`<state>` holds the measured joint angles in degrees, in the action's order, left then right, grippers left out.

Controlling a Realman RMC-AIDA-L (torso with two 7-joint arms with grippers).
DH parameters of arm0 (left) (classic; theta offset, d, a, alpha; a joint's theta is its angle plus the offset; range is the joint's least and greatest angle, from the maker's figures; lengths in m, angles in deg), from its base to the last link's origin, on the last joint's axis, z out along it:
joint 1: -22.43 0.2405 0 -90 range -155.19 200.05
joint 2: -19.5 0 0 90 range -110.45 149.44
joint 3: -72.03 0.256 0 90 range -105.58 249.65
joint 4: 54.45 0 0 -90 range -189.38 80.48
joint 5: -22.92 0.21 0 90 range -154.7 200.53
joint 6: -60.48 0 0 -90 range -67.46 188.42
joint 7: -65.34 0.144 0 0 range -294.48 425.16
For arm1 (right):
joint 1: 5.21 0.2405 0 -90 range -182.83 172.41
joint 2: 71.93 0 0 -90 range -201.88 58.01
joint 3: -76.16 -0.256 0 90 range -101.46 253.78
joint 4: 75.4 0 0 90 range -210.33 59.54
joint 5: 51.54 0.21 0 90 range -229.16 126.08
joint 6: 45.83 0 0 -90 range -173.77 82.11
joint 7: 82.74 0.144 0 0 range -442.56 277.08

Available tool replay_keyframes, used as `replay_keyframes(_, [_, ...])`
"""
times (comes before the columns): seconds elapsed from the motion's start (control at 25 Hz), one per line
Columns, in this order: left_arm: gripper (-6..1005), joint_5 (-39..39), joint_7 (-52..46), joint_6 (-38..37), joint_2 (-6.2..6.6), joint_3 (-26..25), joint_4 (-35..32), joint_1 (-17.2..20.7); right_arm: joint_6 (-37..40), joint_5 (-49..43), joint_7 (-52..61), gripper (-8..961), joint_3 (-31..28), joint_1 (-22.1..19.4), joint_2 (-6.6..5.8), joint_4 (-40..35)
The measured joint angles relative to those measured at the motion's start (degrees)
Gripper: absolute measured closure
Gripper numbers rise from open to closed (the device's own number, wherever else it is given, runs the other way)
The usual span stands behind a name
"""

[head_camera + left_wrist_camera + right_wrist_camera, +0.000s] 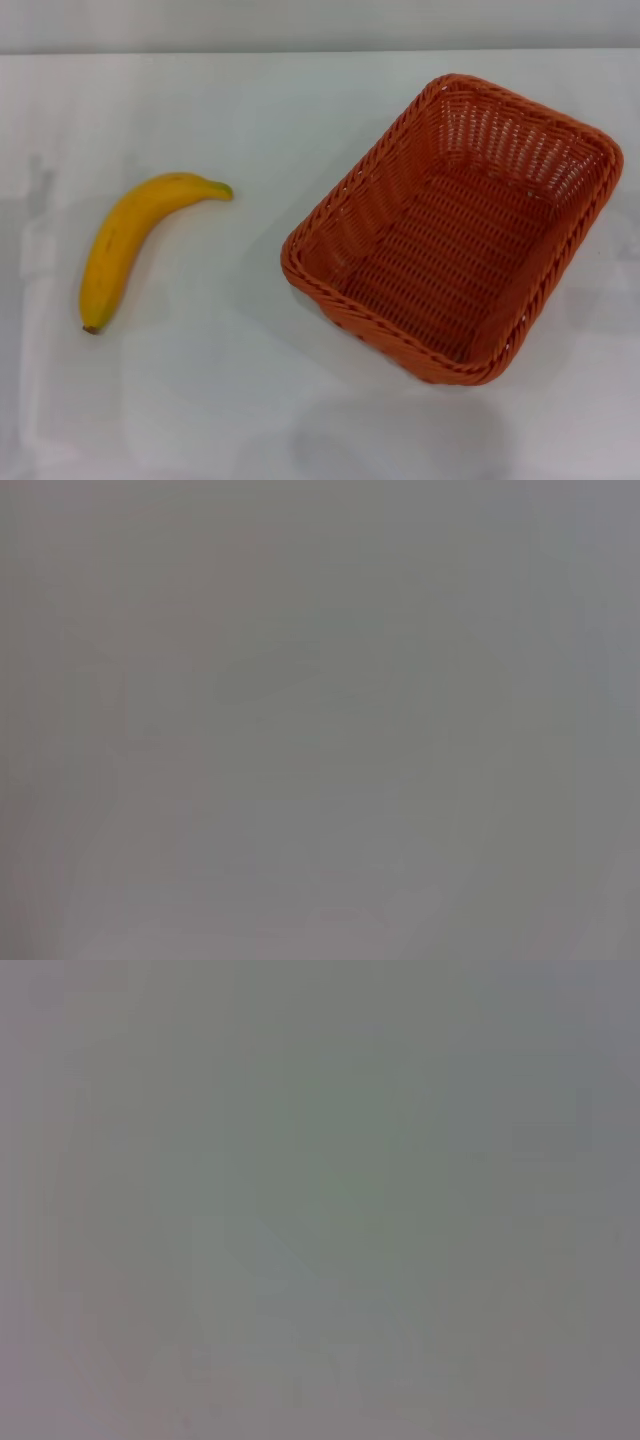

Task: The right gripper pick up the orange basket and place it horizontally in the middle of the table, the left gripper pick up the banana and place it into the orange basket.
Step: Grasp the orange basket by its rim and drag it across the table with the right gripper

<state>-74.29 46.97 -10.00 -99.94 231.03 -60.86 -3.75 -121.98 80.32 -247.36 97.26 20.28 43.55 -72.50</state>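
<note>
The orange basket (pixel 455 225) sits empty on the right half of the white table (pixel 250 400), turned at an angle with one corner toward the table's front. On the left lies the yellow banana (pixel 130 240), stem tip pointing toward the basket, about a hand's width of bare table between them. Neither gripper shows in the head view. Both wrist views show only a plain grey surface, with no fingers and no objects.
A grey wall strip runs along the table's far edge (pixel 320 50). Faint shadows fall on the tabletop at the left side and near the front.
</note>
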Motion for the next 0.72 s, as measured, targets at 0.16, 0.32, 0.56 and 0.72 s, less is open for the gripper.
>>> replay_keyframes(0.16, [105,0.0,0.1,-0.5,-0.12,0.0,-0.2,0.2,-0.6,0.0,0.0,80,0.2,0.0,0.03,0.0])
replay_keyframes(0.32, [105,0.0,-0.2,-0.2,-0.12,-0.1,-0.9,1.0,-1.0,0.0,0.0,80,0.2,0.0,0.06,0.0])
replay_keyframes(0.56, [105,-0.1,-0.6,-0.5,-0.04,-0.1,-2.7,1.6,-3.1,0.0,2.5,80,0.4,-0.1,0.03,0.0])
replay_keyframes(0.72, [105,0.0,-0.9,-0.5,0.06,0.0,-2.7,1.8,-3.3,-0.1,12.2,80,3.4,-0.9,-0.36,-2.9])
